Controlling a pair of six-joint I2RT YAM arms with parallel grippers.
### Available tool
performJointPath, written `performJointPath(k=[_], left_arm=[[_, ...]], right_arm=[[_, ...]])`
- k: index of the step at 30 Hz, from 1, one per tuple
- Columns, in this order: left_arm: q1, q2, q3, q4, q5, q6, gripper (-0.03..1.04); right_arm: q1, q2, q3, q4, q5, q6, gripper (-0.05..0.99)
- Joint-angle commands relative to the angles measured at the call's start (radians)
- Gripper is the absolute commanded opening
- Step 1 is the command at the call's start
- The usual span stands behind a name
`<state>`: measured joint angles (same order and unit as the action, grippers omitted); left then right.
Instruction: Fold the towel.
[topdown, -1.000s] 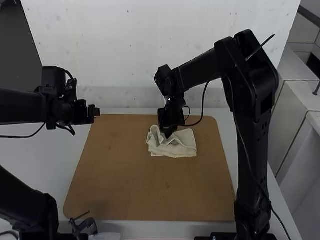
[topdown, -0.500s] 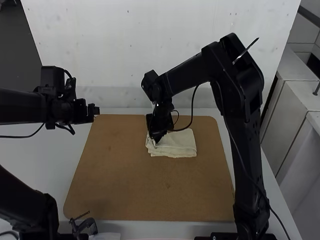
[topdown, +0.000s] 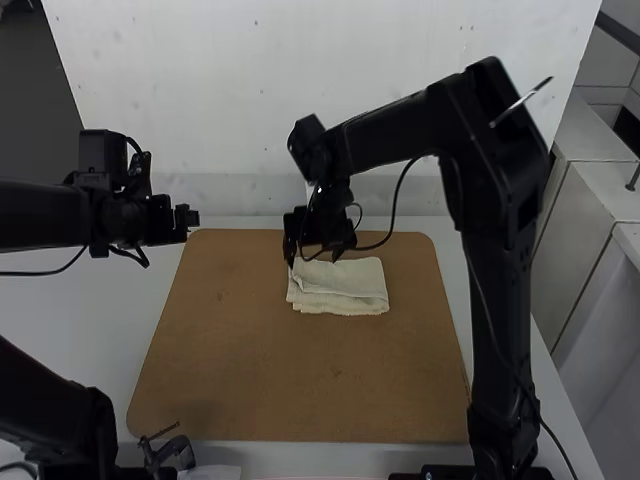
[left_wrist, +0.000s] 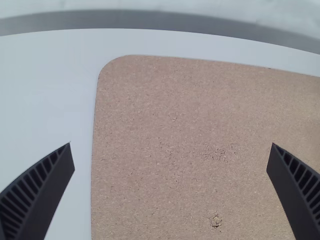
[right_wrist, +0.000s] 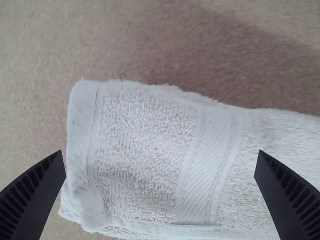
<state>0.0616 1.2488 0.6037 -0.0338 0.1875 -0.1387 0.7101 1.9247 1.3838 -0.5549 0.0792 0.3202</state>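
Cream terry towel (topdown: 345, 292), folded in layers to a rough rectangle, lying toward the far side of the brown board (topdown: 250, 370) on the white tabletop (topdown: 100, 310). Right claw (topdown: 314, 257): over the towel's left part, fingers spread wide, gripping nothing. Left claw (topdown: 189, 222): near the board's far left corner, likewise wide apart, holding nothing.

Loads of room is left over the near half of the flat brown round-cornered board (topdown: 260, 385). Farther back it's kinda blocked: the folded cream terry towel (topdown: 350, 285) is overhung by the black right gripper (topdown: 314, 258), and the far-left corner's crowded by the black left gripper (topdown: 193, 219).
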Motion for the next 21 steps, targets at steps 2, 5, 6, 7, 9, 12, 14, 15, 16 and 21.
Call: performJointPath(k=[2,5,6,7,9,12,14,15,16,21], left_arm=[[0.014,-0.049,-0.010,0.002,0.017,0.013,0.99],[0.014,-0.063,-0.012,-0.009,0.026,0.013,0.99],[0.017,-0.066,-0.012,-0.018,0.027,0.013,0.99],[0.017,-0.071,-0.015,-0.021,0.029,0.013,0.99],[0.017,-0.091,-0.024,-0.023,0.029,0.013,0.99],[0.010,-0.123,-0.027,-0.040,0.029,0.013,0.99],[0.007,-0.143,-0.027,-0.048,0.029,0.013,0.99],[0.007,-0.147,-0.027,-0.049,0.029,0.013,0.99],[0.007,-0.157,-0.027,-0.052,0.029,0.013,0.99],[0.007,-0.207,-0.045,-0.054,0.029,0.013,0.99]], right_arm=[[-0.115,-0.211,-0.037,-0.002,0.007,-0.021,0.98],[-0.189,-0.303,-0.094,0.015,-0.002,-0.035,0.97],[-0.215,-0.328,-0.123,0.030,-0.002,-0.041,0.97],[-0.248,-0.359,-0.161,0.059,-0.001,-0.044,0.97],[-0.319,-0.414,-0.241,0.124,-0.004,-0.076,0.97],[-0.417,-0.506,-0.376,0.253,-0.006,-0.113,0.97],[-0.469,-0.570,-0.460,0.320,-0.006,-0.136,0.97],[-0.494,-0.601,-0.497,0.349,-0.006,-0.150,0.97],[-0.515,-0.642,-0.536,0.380,-0.004,-0.158,0.97],[-0.635,-0.872,-0.724,0.535,0.002,-0.196,0.97]])
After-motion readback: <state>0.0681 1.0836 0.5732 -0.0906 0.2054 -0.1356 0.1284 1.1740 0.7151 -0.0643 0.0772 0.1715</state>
